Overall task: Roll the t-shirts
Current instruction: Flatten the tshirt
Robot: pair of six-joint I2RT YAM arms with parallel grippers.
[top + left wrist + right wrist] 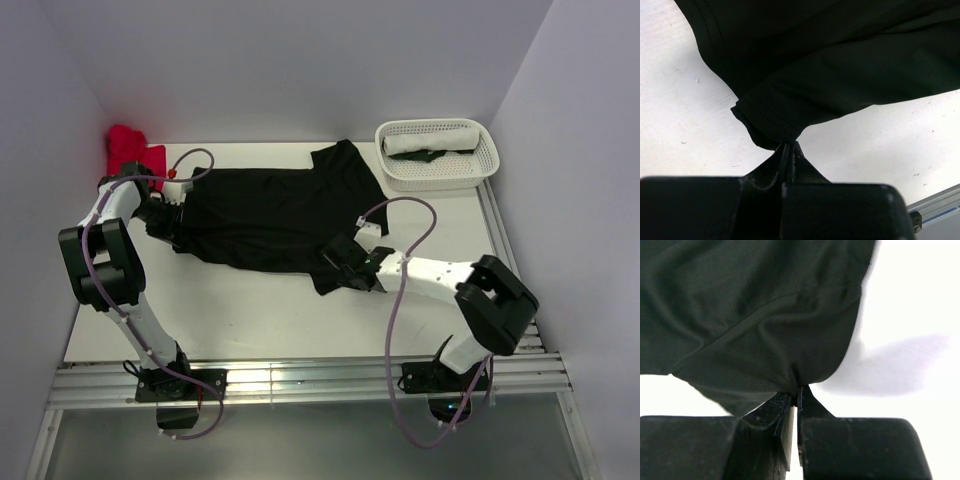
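Observation:
A black short-sleeved t-shirt (270, 215) lies spread across the middle of the white table. My left gripper (172, 222) is shut on its left edge; the left wrist view shows the jaws (790, 146) pinching a hemmed fold of the black cloth (840, 65). My right gripper (345, 265) is shut on the shirt's near right corner; the right wrist view shows the jaws (797, 389) pinching bunched black cloth (750, 310), lifted a little, with a shadow on the table.
A red cloth (133, 152) is bunched at the far left corner. A white lattice basket (437, 153) at the far right holds a rolled white cloth with a dark piece. A metal rail (300, 380) runs along the near edge.

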